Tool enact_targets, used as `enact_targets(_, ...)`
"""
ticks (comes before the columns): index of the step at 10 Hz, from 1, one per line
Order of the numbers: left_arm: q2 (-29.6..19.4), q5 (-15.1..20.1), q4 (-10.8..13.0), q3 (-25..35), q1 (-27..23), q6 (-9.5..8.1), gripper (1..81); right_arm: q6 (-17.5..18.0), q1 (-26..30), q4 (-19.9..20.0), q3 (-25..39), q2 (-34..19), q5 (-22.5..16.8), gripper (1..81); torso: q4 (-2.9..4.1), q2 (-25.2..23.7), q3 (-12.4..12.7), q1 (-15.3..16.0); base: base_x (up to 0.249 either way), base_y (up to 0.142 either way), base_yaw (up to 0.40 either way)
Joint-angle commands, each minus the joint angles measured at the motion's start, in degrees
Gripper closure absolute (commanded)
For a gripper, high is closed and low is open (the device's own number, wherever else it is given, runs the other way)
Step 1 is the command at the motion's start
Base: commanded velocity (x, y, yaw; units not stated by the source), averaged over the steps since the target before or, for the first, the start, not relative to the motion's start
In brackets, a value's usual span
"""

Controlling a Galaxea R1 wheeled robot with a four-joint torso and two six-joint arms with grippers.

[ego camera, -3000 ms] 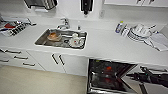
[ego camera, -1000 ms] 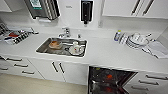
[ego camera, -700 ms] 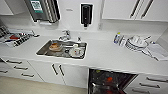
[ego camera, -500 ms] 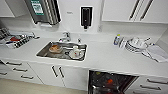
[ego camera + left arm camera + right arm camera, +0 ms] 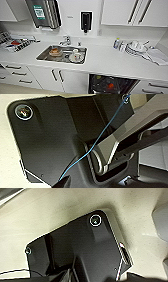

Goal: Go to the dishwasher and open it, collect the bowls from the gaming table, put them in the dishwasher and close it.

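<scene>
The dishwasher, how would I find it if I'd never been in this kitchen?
Start at the long white counter with the steel sink sunk into it. Look below the counter's edge, to the right of the sink: the dishwasher is the dark open space with things inside it. Everything beside it is a shut white cabinet door or drawer, so it's the one dark gap.

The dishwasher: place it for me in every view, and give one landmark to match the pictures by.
Head view: the dishwasher stands open at the lower edge, right of centre, under the counter, right of the sink.
Left wrist view: not made out; the robot's dark plate blocks it.
Right wrist view: the same.
Landmark: none certain; the left wrist's white panels may be the cabinet doors.
</scene>
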Motion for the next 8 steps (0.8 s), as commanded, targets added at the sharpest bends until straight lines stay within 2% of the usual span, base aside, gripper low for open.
enact_targets(1, -0.76, 2.15, -0.36, 0.48, -0.83, -0.26, 1.0, 0.20, 2.47, -0.48, -3.53, 2.17, -1.78, 1.0, 0.00, -5.44, 0.00, 3.52, 0.000, 0.000, 0.000)
enact_targets(5, -1.29, 0.92, -0.45, 0.31, -0.65, -0.26, 1.0, 0.91, 6.33, -0.21, -2.14, 2.62, -1.69, 1.0, 0.00, -13.51, 0.04, 8.57, 0.000, 0.000, 0.000)
enact_targets(6, -1.46, 0.83, -0.80, 0.13, -0.65, -0.26, 1.0, 0.91, 7.91, -0.21, -0.99, 2.62, -1.69, 1.0, 0.00, -9.73, 0.06, 6.12, 0.000, 0.000, 0.000)
enact_targets(8, -1.81, 0.83, -1.68, 0.13, -0.65, -0.26, 1.0, 0.82, 11.87, 0.14, 2.00, 2.26, -2.48, 1.0, 0.00, -12.85, 0.09, 8.09, 0.000, 0.000, 0.000)
